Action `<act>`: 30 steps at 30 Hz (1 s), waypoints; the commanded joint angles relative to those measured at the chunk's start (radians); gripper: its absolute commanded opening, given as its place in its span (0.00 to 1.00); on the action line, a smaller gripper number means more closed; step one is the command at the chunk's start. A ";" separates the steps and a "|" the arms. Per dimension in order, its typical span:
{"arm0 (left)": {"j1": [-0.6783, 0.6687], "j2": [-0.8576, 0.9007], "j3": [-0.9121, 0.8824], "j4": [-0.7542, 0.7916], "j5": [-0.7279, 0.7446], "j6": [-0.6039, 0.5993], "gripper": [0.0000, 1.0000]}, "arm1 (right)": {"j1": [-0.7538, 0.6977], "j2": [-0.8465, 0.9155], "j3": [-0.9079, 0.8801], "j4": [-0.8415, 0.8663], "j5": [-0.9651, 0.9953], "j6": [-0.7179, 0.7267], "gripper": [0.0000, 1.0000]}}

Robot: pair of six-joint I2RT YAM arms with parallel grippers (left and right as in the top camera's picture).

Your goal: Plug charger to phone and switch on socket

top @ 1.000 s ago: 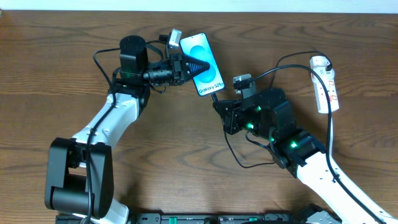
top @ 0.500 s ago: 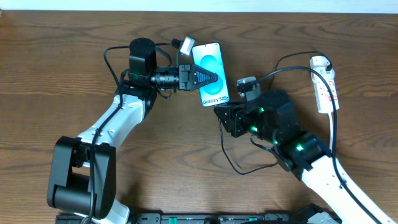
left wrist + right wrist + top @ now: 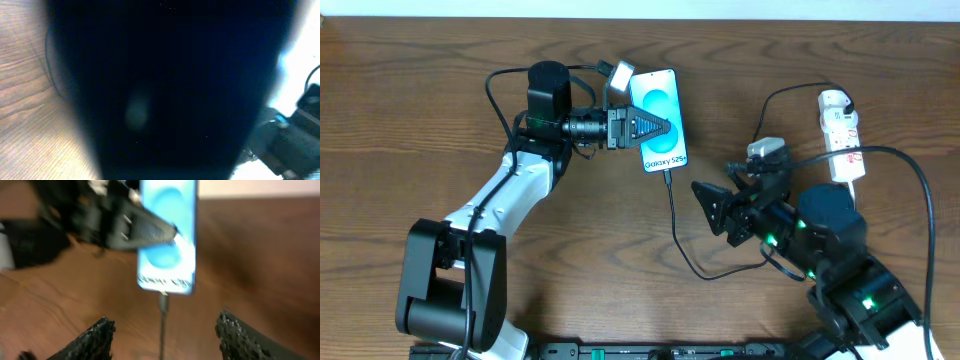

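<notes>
Two arms, two jobs: my left gripper (image 3: 655,127) is clamped on the phone (image 3: 660,98) at the far middle of the table (image 3: 570,250), one finger lying right across the cyan screen. My left wrist camera gives me almost nothing but darkness, so I go by the overhead view there. My right gripper (image 3: 165,320) hangs spread wide with nothing between its fingers, just short of the phone's near edge. The charger (image 3: 672,215) runs as a thin black line from that edge toward me, then loops off to my right. Its tip sits at the phone's port, and it looks at least partly seated to me, though the wrist picture is too blurred to say it is fully home. So I judge the plugging not yet done and the socket (image 3: 842,135) only after it, lying well off to my far right, its red-marked switches facing up. To do this well, I want the left grip firm so the phone doesn't twist against the plug. I want the right arm lifting clear of the cable loop before swinging across, not dragging it. I'd bring the fingers together into one blunt tip, come down square on the switch, and press straight so the strip doesn't skate.
</notes>
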 commanded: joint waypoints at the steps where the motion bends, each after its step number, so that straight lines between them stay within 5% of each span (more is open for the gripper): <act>1: 0.003 -0.002 -0.004 0.008 0.009 0.002 0.07 | 0.018 0.094 0.008 -0.045 0.045 -0.002 0.63; 10: 0.003 -0.002 -0.004 0.000 -0.020 -0.093 0.07 | 0.178 0.312 0.008 0.020 0.024 0.023 0.58; 18: 0.003 -0.002 -0.004 -0.011 -0.020 -0.093 0.07 | 0.219 0.361 0.008 0.036 0.171 0.023 0.33; 30: 0.003 -0.002 -0.004 -0.029 -0.016 -0.093 0.07 | 0.219 0.361 0.008 0.126 0.189 0.023 0.15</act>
